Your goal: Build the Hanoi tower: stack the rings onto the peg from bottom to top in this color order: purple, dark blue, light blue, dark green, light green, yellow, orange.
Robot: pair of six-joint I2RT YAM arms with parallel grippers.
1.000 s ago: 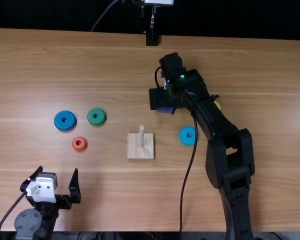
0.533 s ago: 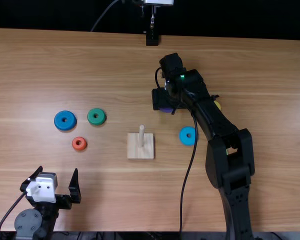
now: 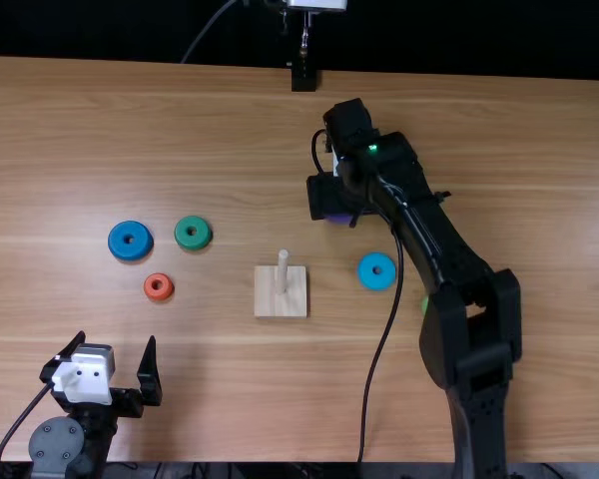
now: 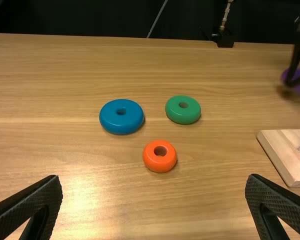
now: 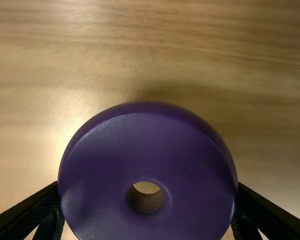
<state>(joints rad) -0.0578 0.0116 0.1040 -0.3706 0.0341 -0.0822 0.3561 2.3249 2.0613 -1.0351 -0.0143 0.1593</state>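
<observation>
Wooden table (image 3: pixel 230 399): purple ring (image 3: pixel 339 218), upper centre, gripped by right gripper (image 5: pixel 148 195), could be dropped if unevenly pinched; left gripper (image 3: pixel 117 340) open.

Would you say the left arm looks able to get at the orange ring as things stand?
Very likely yes: the left gripper is open and empty, the orange ring lies beyond its fingers, and nothing stands between them. The dark blue ring and dark green ring lie farther off.
</observation>
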